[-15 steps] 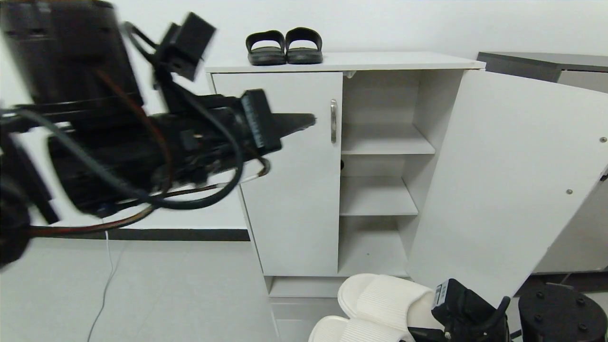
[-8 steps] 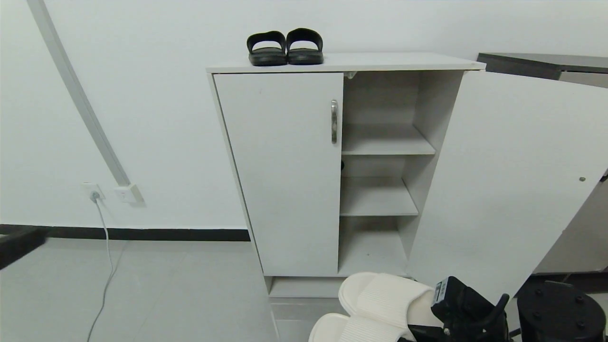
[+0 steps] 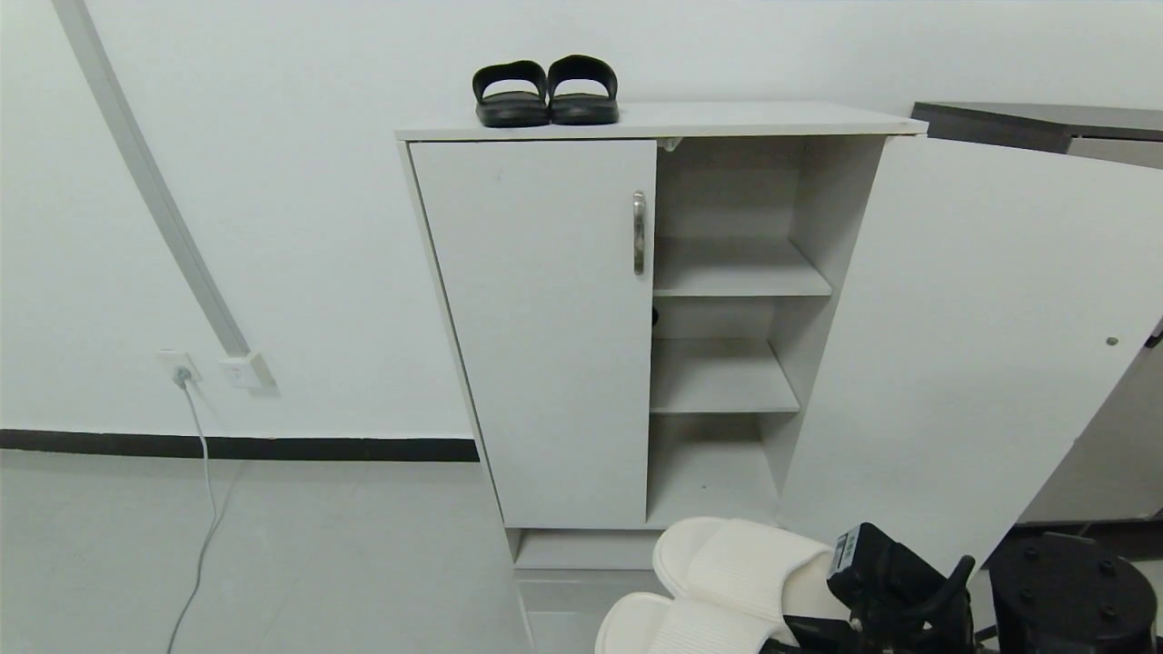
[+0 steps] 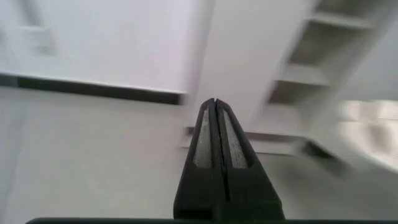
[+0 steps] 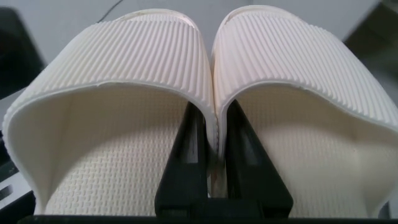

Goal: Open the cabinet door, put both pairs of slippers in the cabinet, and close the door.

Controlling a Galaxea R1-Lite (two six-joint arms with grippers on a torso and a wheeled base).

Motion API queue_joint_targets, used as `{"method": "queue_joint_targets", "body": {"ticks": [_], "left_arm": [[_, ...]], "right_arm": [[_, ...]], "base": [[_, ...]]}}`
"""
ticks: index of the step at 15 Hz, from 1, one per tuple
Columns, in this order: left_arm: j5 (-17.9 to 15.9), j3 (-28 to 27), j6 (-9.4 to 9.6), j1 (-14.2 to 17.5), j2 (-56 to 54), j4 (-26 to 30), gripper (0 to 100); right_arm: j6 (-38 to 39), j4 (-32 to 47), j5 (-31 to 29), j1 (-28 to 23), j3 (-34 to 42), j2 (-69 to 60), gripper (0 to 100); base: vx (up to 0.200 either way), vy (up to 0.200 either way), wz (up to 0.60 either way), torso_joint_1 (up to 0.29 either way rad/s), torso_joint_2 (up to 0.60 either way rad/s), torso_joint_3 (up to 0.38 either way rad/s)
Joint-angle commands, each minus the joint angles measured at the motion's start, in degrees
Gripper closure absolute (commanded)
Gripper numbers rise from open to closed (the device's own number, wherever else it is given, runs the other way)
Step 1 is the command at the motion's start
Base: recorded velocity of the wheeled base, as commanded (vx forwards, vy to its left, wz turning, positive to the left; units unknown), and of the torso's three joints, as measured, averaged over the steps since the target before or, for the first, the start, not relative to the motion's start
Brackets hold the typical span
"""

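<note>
Before open cabinet [image 3: 536, 363] | right pincer [image 5: 214, 134] clamps white slippers [image 3: 736, 568], toes toward cabinet | left pincer [image 4: 215, 107] closed.

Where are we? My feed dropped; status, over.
Right gripper shut on white slippers, pinched together. Left gripper shut, holding nothing. Black slippers on cabinet top; right door open.

Smooth matt white board for the cabinet [image 3: 536, 363]; satin metal handle [image 3: 639, 232]. Ribbed, foam-like cream slippers [image 5: 143, 62], insoles finely dimpled; smooth matt black slippers [image 3: 581, 104].
</note>
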Motion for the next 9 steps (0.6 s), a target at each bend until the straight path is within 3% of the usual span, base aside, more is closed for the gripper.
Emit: {"method": "queue_joint_targets", "body": {"ticks": [1, 3, 4, 6, 7, 8, 9], "left_arm": [[3.7, 9.9, 2.20, 0.9, -2.1, -7.7, 100], [8.1, 14.2, 4.75, 4.1, -2.2, -11.0, 100], [7.9, 14.1, 5.28, 7.1, -2.5, -11.0, 100], [7.7, 14.1, 5.98, 8.9, -3.9, -11.0, 100], [3.5, 14.6, 10.64, 7.9, -7.4, -11.3, 100], [-2.6, 15.1, 11.87, 7.8, -7.3, -13.0, 100], [-8.6, 16.3, 10.11, 7.8, -7.3, -15.5, 100]], "right_arm": [[0.0, 0.0, 0.1, 0.0, 0.0, 0.1, 100], [-0.1, 0.0, 0.1, 0.0, -0.1, 0.1, 100], [-0.1, 0.0, 0.1, 0.0, -0.1, 0.2, 100], [-0.1, 0.0, 0.1, 0.0, -0.1, 0.4, 100], [-0.1, -0.1, 0.1, 0.0, -0.1, 0.7, 100], [-0.1, 0.0, 0.1, 0.0, -0.1, 0.7, 100], [-0.2, 0.0, 0.1, 0.1, -0.1, 0.6, 100]], "base": [[0.000, 0.000, 0.00, 0.000, 0.00, 0.000], [0.000, 0.000, 0.00, 0.000, 0.00, 0.000], [0.000, 0.000, 0.00, 0.000, 0.00, 0.000], [0.000, 0.000, 0.00, 0.000, 0.00, 0.000], [0.000, 0.000, 0.00, 0.000, 0.00, 0.000], [0.000, 0.000, 0.00, 0.000, 0.00, 0.000], [0.000, 0.000, 0.00, 0.000, 0.00, 0.000]]}}
